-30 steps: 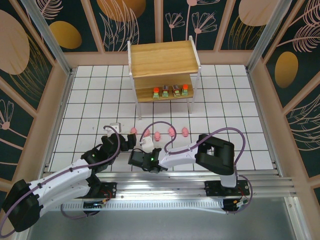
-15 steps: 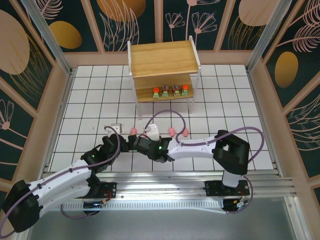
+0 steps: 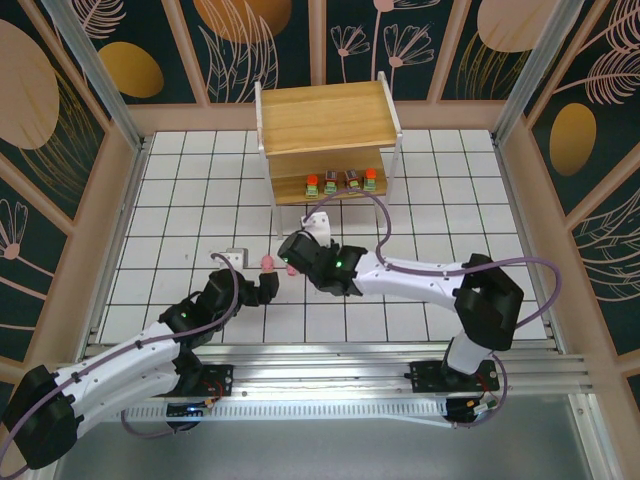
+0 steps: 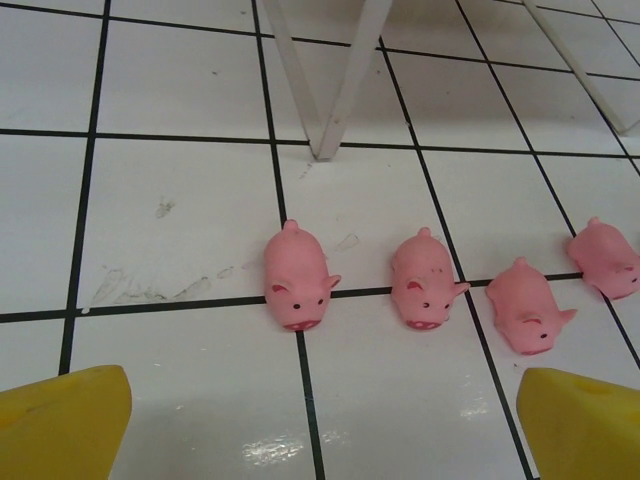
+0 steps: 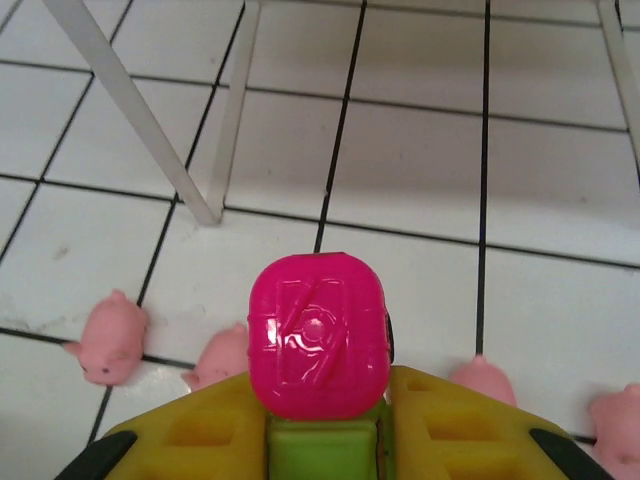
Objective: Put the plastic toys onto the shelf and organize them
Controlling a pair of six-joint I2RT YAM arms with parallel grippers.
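My right gripper is shut on a blocky green toy with a magenta top, held above the tiled floor just in front of the shelf legs. In the top view the right gripper hangs over the row of pigs, in front of the shelf. Several blocky toys stand on the shelf's lower board. My left gripper is open and empty, low behind several pink pigs lying in a row. Several pigs show in front of the left gripper.
White shelf legs stand just beyond the pigs. A small grey-white block lies left of the pig row. Wooden walls ring the tiled floor. The shelf's top board is bare.
The right arm has moved forward over the pig row toward the shelf, still holding the magenta-topped toy. The left arm has barely moved.
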